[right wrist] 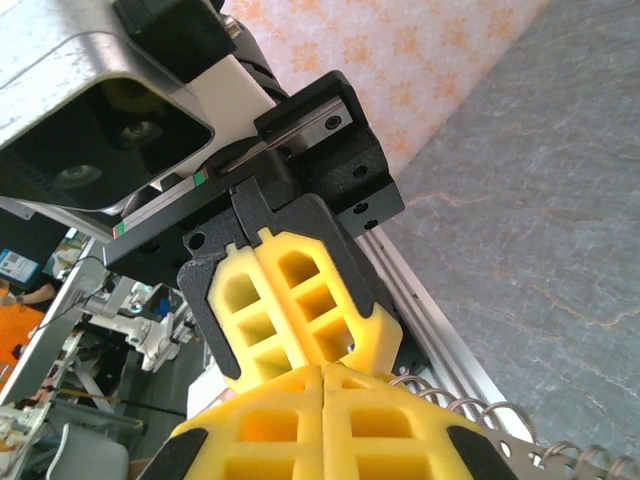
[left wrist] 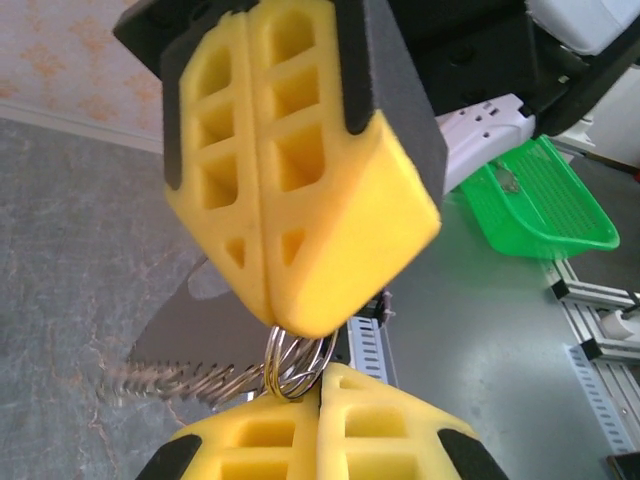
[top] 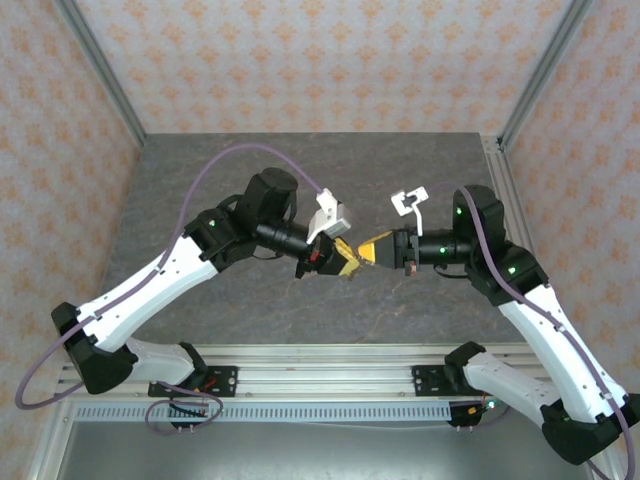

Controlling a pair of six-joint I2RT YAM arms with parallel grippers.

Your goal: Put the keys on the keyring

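Observation:
My two grippers meet tip to tip above the middle of the table, the left gripper (top: 347, 262) coming from the left and the right gripper (top: 372, 248) from the right. In the left wrist view the keyring (left wrist: 274, 369) is a bunch of thin silvery split rings caught between my left gripper (left wrist: 320, 376) below and the right gripper (left wrist: 290, 325) above. Both pairs of yellow fingers are pressed shut on it. A springy wire coil (left wrist: 170, 380) trails off to the left of the rings. The same coil (right wrist: 480, 412) shows beside my right gripper (right wrist: 325, 372). The keys are hidden.
The grey stone-look table (top: 300, 180) lies below, boxed in by patterned walls. An aluminium rail (top: 320, 360) runs along the near edge. Beyond the table stands a green basket (left wrist: 540, 205).

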